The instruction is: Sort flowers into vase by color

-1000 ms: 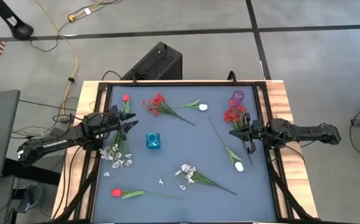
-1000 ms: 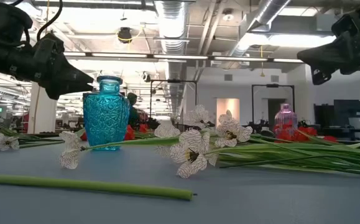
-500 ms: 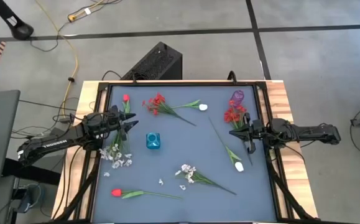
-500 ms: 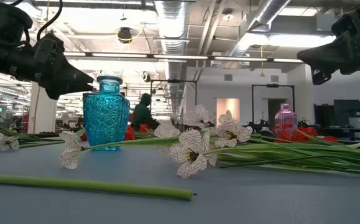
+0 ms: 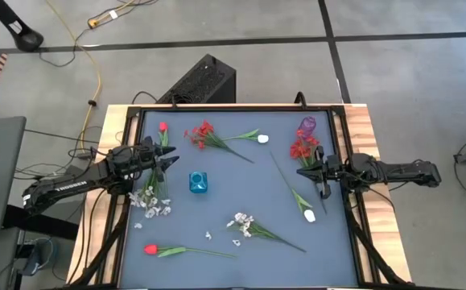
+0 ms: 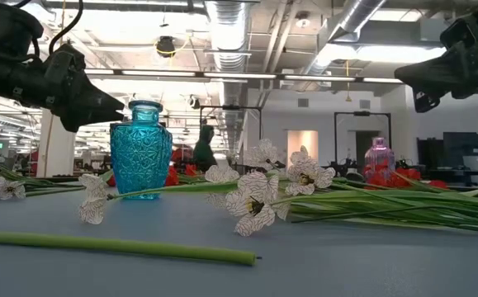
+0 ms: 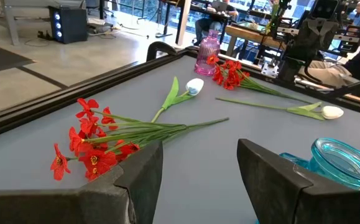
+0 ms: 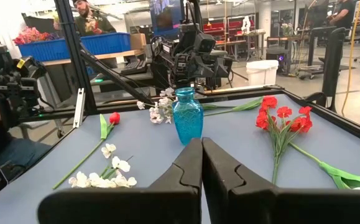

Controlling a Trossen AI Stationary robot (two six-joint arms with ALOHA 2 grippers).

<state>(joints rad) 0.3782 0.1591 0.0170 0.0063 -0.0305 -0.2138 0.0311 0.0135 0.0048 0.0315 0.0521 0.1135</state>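
A blue glass vase stands upright on the blue mat left of centre. A pink vase stands at the far right. The flowers lie flat on the mat. Red ones: a spray, a spray beside the pink vase, a tulip and a tulip. White ones: a tulip, a tulip, a spray and a spray. My left gripper hovers open at the mat's left edge, pointing level past the blue vase. My right gripper hovers shut at the right edge, empty.
A black frame rail runs round the mat, with wooden table edges outside it. A black box sits on the floor beyond the far edge. Bare mat lies between the blue vase and the long stem right of centre.
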